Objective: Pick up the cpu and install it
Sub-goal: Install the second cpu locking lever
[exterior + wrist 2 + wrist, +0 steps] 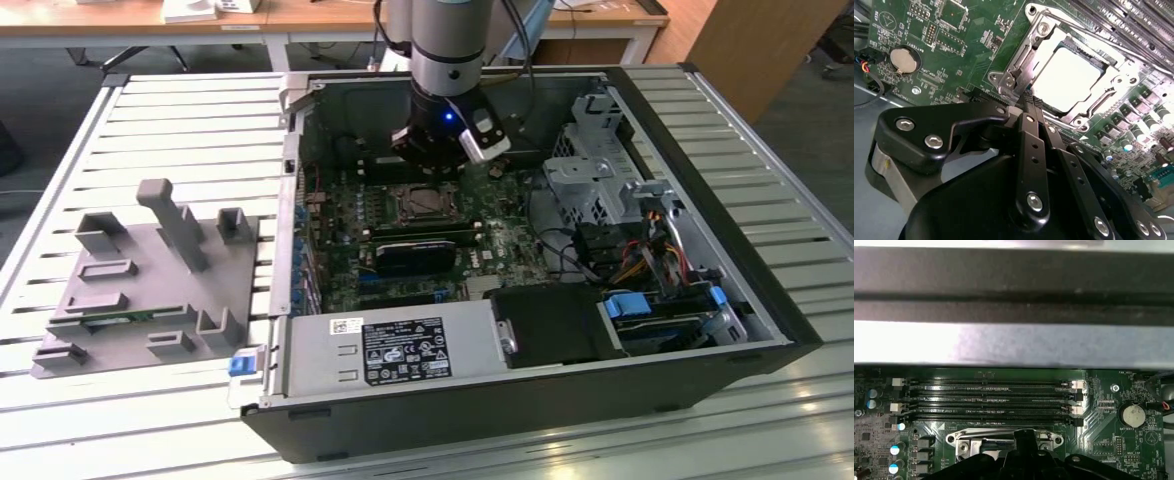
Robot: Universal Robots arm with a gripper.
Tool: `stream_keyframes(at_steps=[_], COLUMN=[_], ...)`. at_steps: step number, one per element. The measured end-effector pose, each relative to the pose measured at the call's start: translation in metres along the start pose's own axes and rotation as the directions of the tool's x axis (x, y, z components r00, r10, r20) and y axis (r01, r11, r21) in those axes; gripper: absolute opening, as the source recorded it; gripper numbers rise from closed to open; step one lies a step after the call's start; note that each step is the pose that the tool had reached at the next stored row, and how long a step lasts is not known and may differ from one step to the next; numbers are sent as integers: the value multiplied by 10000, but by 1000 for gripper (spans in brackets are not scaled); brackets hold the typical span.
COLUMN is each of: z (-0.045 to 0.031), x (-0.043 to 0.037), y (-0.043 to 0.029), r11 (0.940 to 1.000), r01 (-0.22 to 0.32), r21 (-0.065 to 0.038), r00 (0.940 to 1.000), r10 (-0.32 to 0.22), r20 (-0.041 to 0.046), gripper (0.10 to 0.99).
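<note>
The computer case [534,250] lies open on the slatted table [80,150], with a parts jig [147,280] on the exterior view's left. The cpu [1066,80] sits in the socket [1019,75], gripper [1031,102] right at its edge, memory slots [994,400] just beyond.

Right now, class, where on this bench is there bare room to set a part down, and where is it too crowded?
Free: the slatted table behind the grey fixture, and its far corner. Crowded: inside the case, where the gripper hovers beside the cpu in its socket, and among the drive cables.
</note>
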State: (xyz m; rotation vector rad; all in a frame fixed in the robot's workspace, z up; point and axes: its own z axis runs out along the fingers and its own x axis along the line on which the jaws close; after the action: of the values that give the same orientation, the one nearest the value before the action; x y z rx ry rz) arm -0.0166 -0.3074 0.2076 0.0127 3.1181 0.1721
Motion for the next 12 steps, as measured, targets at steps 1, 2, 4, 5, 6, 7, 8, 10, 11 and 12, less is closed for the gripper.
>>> stream_keyframes(at_steps=[1,2,4,5,6,7,8,10,11,12], z=[-19,-49,-131,-176,-260,-286,-293,-296,-298,-301], x=[0,-1,-3,-3,-5,-6,-6,-6,-6,-6], y=[1,5,14,19,28,31,24,-2,-23,-47], r11=[10000,10000,10000,10000,10000,10000,10000,10000,10000,10000], r01=[0,1,0,0,1,1,3,0,0,-2], r21=[-1,-4,-4,-3,-1,-4,-5,-3,-3,-2], r00=[10000,10000,10000,10000,10000,10000,10000,10000,10000,10000], r10=[0,-1,0,0,-1,-1,-3,0,0,2], r20=[1,2,3,1,-2,-4,-6,-8,-12,-18], gripper=[106,106,106,106,106,106,106,106,106,106])
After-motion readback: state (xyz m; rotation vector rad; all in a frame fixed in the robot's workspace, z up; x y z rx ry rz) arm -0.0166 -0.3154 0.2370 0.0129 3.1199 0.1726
